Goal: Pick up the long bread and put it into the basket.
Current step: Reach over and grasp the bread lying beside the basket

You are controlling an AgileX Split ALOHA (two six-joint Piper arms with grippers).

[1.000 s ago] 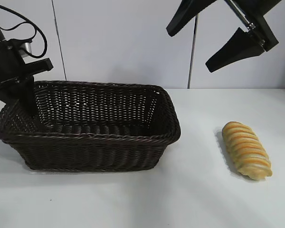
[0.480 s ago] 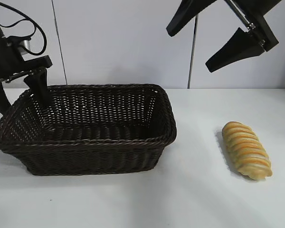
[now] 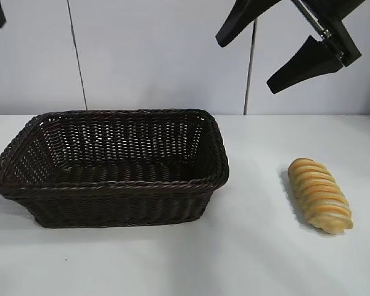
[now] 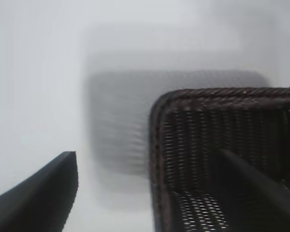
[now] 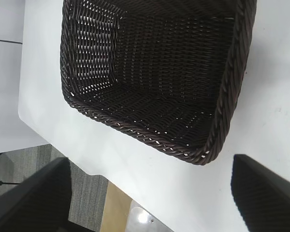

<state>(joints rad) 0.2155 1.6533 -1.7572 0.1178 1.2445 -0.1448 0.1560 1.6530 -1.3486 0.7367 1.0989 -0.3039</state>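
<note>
Your basket [image 3: 111, 166] sits empty toward the table's [image 3: 246, 259] left edge. The bread [image 3: 319, 195] lies well apart near the right edge, untouched. Judged light, soft and crushable: grip across its middle, gently. Your right gripper [image 3: 283, 46] hangs high above the table, between basket and bread, jaws spread, holding nothing. The left gripper [image 4: 150, 193], raised beyond the basket's left end, is also open and empty.

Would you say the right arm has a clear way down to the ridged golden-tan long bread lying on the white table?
Probably yes. The right gripper hangs open above the long bread, which lies alone on the white table, apart from the dark brown wicker basket. Nothing stands between them.
</note>
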